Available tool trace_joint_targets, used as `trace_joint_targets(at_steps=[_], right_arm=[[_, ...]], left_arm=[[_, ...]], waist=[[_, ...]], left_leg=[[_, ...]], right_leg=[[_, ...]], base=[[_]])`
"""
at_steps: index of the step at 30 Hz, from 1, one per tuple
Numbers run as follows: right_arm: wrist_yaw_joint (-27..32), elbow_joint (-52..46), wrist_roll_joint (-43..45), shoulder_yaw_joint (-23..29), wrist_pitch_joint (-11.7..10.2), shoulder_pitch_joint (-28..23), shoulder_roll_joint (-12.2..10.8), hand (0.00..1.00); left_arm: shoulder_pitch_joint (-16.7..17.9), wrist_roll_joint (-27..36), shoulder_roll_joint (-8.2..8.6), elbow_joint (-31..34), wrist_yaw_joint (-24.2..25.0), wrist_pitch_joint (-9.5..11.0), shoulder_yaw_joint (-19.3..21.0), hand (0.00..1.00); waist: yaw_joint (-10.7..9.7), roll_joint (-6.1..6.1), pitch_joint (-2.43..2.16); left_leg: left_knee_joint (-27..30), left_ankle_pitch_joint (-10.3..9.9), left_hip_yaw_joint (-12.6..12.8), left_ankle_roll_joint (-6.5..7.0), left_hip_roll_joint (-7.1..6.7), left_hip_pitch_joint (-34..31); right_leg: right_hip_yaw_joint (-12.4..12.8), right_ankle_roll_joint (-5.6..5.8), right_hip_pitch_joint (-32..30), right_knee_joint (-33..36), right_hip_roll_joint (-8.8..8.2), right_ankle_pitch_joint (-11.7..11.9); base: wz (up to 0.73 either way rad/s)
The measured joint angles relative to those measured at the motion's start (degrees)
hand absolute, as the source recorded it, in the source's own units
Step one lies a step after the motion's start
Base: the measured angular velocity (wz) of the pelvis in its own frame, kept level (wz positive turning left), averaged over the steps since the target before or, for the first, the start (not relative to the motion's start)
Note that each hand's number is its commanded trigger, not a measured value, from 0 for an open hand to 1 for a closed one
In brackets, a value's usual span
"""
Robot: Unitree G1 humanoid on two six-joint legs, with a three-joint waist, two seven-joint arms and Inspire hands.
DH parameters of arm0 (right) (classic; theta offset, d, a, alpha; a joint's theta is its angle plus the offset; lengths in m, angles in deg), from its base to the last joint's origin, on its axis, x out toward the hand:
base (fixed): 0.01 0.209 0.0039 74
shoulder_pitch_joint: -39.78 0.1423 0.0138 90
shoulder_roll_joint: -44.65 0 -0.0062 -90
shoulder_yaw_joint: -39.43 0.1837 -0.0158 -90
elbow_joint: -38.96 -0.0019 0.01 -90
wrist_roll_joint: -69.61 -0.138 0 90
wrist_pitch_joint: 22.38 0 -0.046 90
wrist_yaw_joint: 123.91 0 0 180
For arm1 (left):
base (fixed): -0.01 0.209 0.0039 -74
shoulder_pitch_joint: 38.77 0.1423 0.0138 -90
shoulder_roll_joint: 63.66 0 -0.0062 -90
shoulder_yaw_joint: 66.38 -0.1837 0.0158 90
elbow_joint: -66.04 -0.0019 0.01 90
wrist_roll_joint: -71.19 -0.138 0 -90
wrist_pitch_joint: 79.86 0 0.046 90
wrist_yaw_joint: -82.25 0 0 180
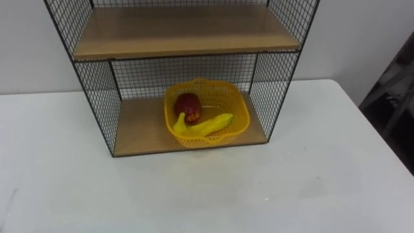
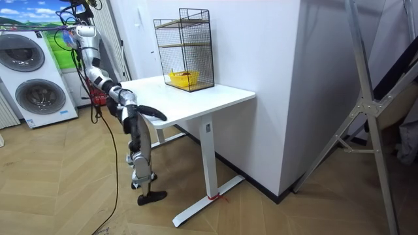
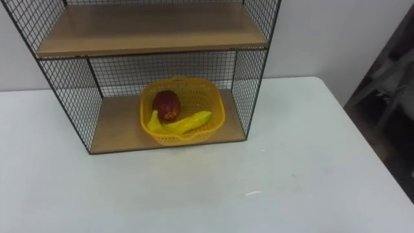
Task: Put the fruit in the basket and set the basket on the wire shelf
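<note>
Item: wire shelf (image 1: 97,90), black mesh with three wooden boards, standing on the white table (image 1: 194,188) against the wall; the upper two are lying bare.

Item: yellow basket (image 1: 231,97), sitting on the lower board (image 1: 139,126), towards the right half and close to the right mesh wall; its front rim is reaching almost to the board's front edge, which is probably as deep as an arm coming in from the open front sets it without catching the mesh.

Contents: a dark red apple (image 1: 187,105), resting against the basket's back left; a yellow banana (image 1: 210,123), lying slantwise across the front and touching the apple; both are sitting low inside the walls, so nothing is likely to be rolling out.

Condition of task: fruit in basket and basket on shelf; both steps are looking done, and nothing seems to be calling for correction.

Item: right hand (image 2: 157,115), judged right from how the body is facing in the room view; it is reaching forward at about table height near the table's near edge, well apart from shelf and basket; it appears to be holding nothing of the task's, though whether it is open or closed cannot be told at this range; the robot is standing at the table's side, leaning back.
</note>
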Motion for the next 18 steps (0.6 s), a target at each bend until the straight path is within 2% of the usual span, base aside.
trace_joint_targets(at_steps=[3, 8, 10, 11, 12, 13, 14, 15, 16, 17, 18], right_arm=[[3.74, 3.39, -7.82, 4.47, 1.53, -1.64, 1.42, 0.0], [5.39, 10.85, -22.98, 7.17, 2.82, -8.93, 0.75, 0.0], [3.77, 15.72, -27.39, 6.63, 4.14, -12.17, -1.69, 0.0], [2.93, 17.15, -27.95, 5.94, 4.47, -12.64, -2.44, 0.0], [0.53, 20.93, -28.72, 4.41, 5.37, -13.07, -3.94, 0.0], [-1.9, 24.0, -28.35, 2.62, 6.71, -13.01, -5.96, 0.0], [-3.14, 25.41, -27.53, 1.9, 7.37, -12.77, -7.03, 0.0], [-5.69, 28.33, -24.62, -0.7, 9.08, -11.37, -8.73, 0.0], [-8.3, 31.34, -19.61, -3.55, 11.5, -9.42, -9.6, 0.0], [-9.6, 32.54, -16.32, -4.81, 12.69, -8.21, -9.7, 0.0], [-12.03, 33.89, -9.91, -8.16, 14.52, -5.59, -9.71, 0.0]], left_arm=[[1.85, 0.04, 0.0, 1.1, 0.07, 0.76, 2.33, 0.0], [4.3, 2.61, -0.07, 0.86, 1.45, 0.35, 3.87, 0.0], [3.92, 1.02, -0.06, 0.45, 3.73, -0.17, 3.67, 0.0], [3.76, 0.08, -0.01, -0.04, 4.43, -0.29, 3.35, 0.0], [3.34, -1.26, 0.26, -0.76, 5.98, -1.22, 2.96, 0.0], [3.07, -3.9, 0.92, -0.75, 7.05, -2.15, 3.13, 0.0], [2.9, -5.84, 1.3, -0.75, 7.41, -2.55, 3.17, 0.0], [2.83, -8.59, 2.0, -0.77, 8.23, -3.18, 2.81, 0.0], [2.77, -10.33, 2.58, -0.93, 8.97, -4.15, 2.2, 0.0], [2.53, -11.59, 2.91, -1.31, 9.4, -4.59, 2.16, 0.0], [1.5, -13.92, 3.29, -2.3, 9.9, -5.56, 1.48, 0.0]], waist=[[-1.24, -0.87, -0.24], [-3.25, -2.17, -0.31], [-3.23, -2.78, -0.23], [-3.19, -2.78, -0.23], [-3.11, -2.67, -0.26], [-2.85, -2.47, -0.34], [-2.57, -2.32, -0.38], [-2.32, -2.09, -0.37], [-2.22, -1.59, -0.39], [-2.05, -1.26, -0.36], [-0.99, -0.49, -0.22]], left_leg=[[-0.04, 0.04, 0.0, -0.05, -0.02, -0.46], [-0.82, 0.31, -0.09, -0.35, 0.15, -0.69], [-0.78, 0.18, -0.19, -0.27, 0.19, -0.77], [-0.77, 0.16, -0.21, -0.28, 0.21, -0.83], [-0.62, 0.2, -0.33, -0.35, 0.2, -1.14], [-0.36, 0.21, -0.39, -0.56, 0.18, -1.34], [-0.14, 0.08, -0.39, -0.61, 0.2, -1.42], [0.02, -0.04, -0.29, -0.63, 0.19, -1.41], [0.1, -0.11, -0.03, -0.59, 0.21, -1.35], [0.1, -0.14, 0.14, -0.56, 0.21, -1.25], [-0.02, -0.19, 0.65, -0.46, 0.18, -0.83]], right_leg=[[-0.21, 0.04, -0.95, 1.14, -0.34, -0.47], [-0.25, -0.48, -1.64, 1.38, -0.2, -0.89], [-0.14, -0.66, -1.77, 2.05, -0.2, -1.28], [-0.13, -0.67, -1.71, 1.96, -0.17, -1.28], [-0.13, -0.7, -1.77, 1.98, -0.16, -1.25], [-0.18, -0.68, -1.77, 1.96, -0.19, -1.25], [-0.11, -0.67, -1.76, 1.95, -0.15, -1.24], [0.1, -0.62, -1.73, 1.96, -0.1, -1.21], [0.44, -0.56, -1.73, 1.87, -0.03, -1.1], [0.8, -0.53, -1.73, 1.83, 0.05, -1.01], [1.45, -0.4, -1.71, 1.84, 0.09, -0.85]], base=[[0.05], [-0.03], [0.0], [0.0], [0.0], [0.03], [0.0], [-0.08], [-0.11], [-0.2], [-0.15]])
